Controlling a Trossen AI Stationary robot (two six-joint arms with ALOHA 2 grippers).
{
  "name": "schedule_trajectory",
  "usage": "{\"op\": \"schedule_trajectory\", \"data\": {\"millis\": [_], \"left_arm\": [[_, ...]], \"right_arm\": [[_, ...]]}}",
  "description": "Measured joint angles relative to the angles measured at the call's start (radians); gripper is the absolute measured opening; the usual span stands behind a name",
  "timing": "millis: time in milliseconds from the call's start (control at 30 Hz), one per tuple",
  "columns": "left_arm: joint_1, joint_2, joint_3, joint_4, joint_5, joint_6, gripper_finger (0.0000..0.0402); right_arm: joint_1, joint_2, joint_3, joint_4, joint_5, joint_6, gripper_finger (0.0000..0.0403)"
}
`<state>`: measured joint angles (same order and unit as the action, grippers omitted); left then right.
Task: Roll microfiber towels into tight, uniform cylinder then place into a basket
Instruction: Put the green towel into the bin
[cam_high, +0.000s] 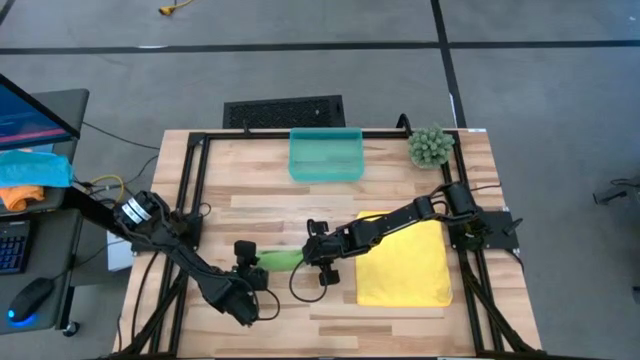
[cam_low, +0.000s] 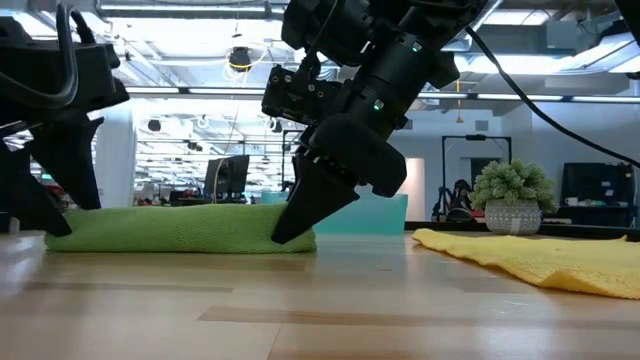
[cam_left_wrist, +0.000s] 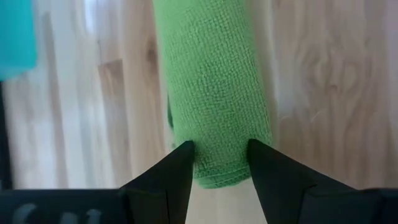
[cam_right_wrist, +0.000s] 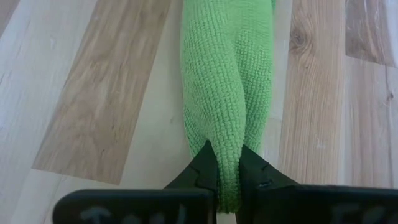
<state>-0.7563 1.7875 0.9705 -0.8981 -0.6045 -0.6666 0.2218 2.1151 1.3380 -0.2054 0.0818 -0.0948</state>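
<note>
Two towels: one light green microfiber roll (cam_high: 282, 260), pinched at one end by right hand, left hand (cam_left_wrist: 217, 171) still part open at the other; one flat yellow microfiber cloth (cam_high: 405, 262).

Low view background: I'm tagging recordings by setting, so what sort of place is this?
Probably an open-plan lab or office. Ceiling light strips run far back, dark monitors stand behind the table, and the high view shows a desk with a keyboard and mouse on grey floor.
</note>
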Motion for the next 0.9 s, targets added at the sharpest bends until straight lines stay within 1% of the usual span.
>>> {"op": "schedule_trajectory", "data": {"millis": [167,233,300,367,600,733,800,900], "left_arm": [[-0.019,-0.035,0.055,-0.151,-0.01,-0.06,0.0148],[-0.033,-0.049,0.075,-0.201,-0.042,-0.095,0.0148],[-0.045,-0.061,0.087,-0.205,-0.078,-0.106,0.0148],[-0.049,-0.063,0.092,-0.207,-0.076,-0.099,0.0148],[-0.012,-0.062,0.094,-0.127,-0.018,-0.054,0.0148],[0.019,-0.062,0.094,-0.083,0.05,-0.027,0.0149],[0.03,-0.062,0.088,-0.047,0.07,-0.008,0.0154],[0.041,-0.061,0.071,0.002,0.073,0.005,0.0173]], "right_arm": [[0.0,0.0,0.0,-0.001,-0.002,0.0,0.0037],[0.0,0.0,0.0,-0.002,-0.002,0.0,0.0037],[0.0,0.0,0.0,-0.002,-0.002,0.0,0.0037],[0.0,0.0,0.0,-0.002,-0.002,0.0,0.0037],[0.0,0.0,0.0,-0.003,-0.003,0.009,0.0037],[0.0,0.0,0.0,-0.003,-0.003,0.009,0.0037],[0.0,0.0,0.0,-0.003,-0.003,0.009,0.0037],[0.0,0.0,0.0,-0.003,-0.003,0.009,0.0037]]}}
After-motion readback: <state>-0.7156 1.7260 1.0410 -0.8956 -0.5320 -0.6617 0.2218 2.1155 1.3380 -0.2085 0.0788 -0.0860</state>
